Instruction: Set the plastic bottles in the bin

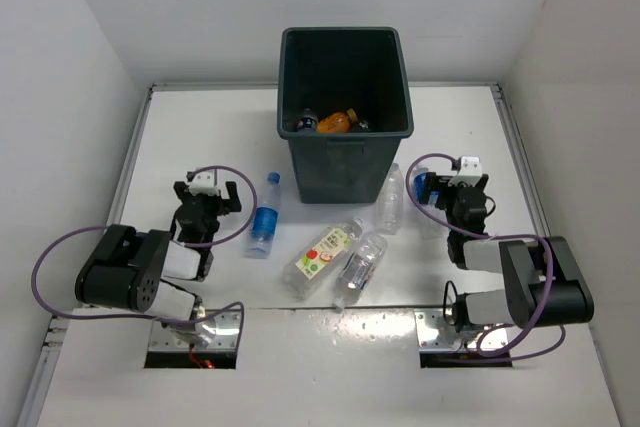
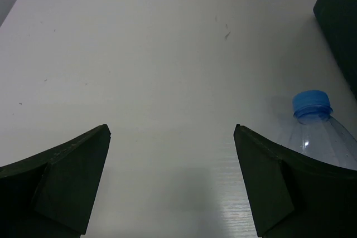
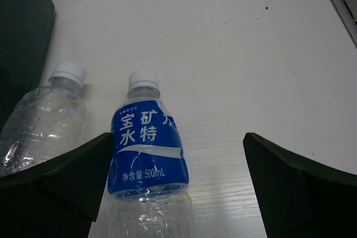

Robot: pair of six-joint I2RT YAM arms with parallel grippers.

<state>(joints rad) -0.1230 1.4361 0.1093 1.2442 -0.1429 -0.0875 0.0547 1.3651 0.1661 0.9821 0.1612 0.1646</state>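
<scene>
Grey-green plastic, the bin (image 1: pixel 345 112) is standing at the far middle of the white desk (image 1: pixel 180 137), holding an orange bottle (image 1: pixel 335 123) and a few others that are hard to make out. The left hand (image 2: pixel 172 129) is holding its fingers wide apart over bare desk, and a blue-capped bottle (image 2: pixel 321 132) is lying just outside its right finger. The right hand (image 3: pixel 178 135) is also gaping, clamping nothing; a blue-labelled bottle (image 3: pixel 148 143) is lying between its fingers, nearer the bin-side one. A plain bottle (image 3: pixel 47 118) is lying just beside the bin. A fruit-label bottle (image 1: pixel 325 250) and another clear bottle (image 1: pixel 360 265) are lying side by side in front of the bin.
</scene>
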